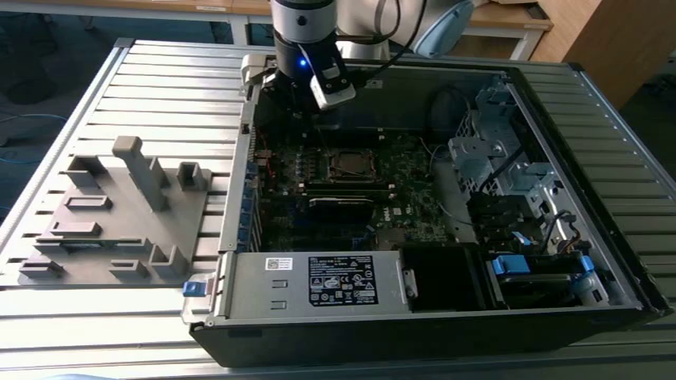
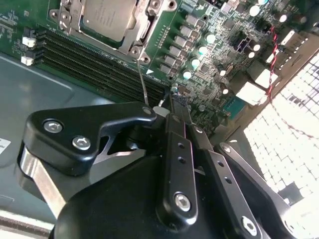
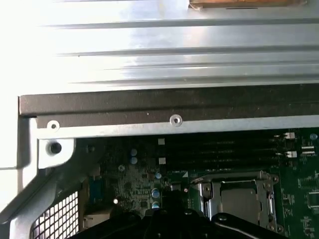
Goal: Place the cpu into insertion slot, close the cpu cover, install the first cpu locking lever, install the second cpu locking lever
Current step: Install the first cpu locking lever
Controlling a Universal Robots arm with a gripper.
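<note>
I judge the locking lever [image 2: 142,82] thin, springy, slippery wire — catch it near its free end. The gripper [image 2: 168,106] sits just beside it, fingers [image 2: 175,132] closed on nothing.

An edge of the second wrist view crops the cpu [image 2: 107,17]
</note>
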